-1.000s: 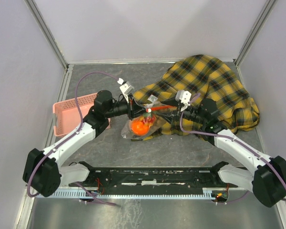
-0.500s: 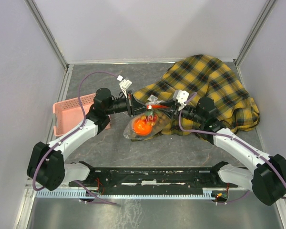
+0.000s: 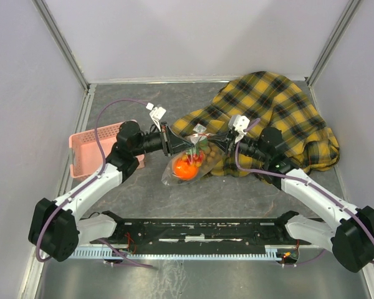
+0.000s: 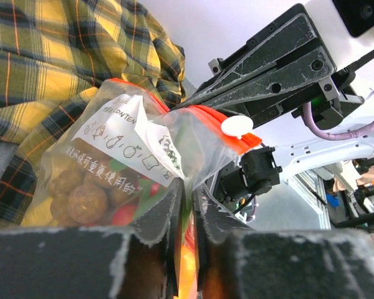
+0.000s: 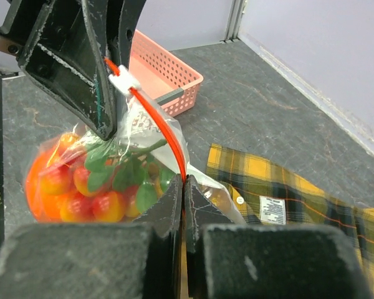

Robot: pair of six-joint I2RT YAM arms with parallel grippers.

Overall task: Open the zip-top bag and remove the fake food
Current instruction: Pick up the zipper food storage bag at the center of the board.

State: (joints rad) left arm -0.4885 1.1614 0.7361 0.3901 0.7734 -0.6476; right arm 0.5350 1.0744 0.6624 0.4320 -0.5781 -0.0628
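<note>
Pink mesh basket [image 3: 87, 152] at left, yellow-black plaid cloth [image 3: 268, 106] heaped at right, dark grey tabletop [image 3: 174, 93]

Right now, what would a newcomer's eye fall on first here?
The clear zip-top bag of bright orange and red fake food is mid-table, both arms' jaws pinching its top edge from either side. Behind it on the right sprawls a yellow-black plaid cloth; a pink basket sits at the left.
</note>
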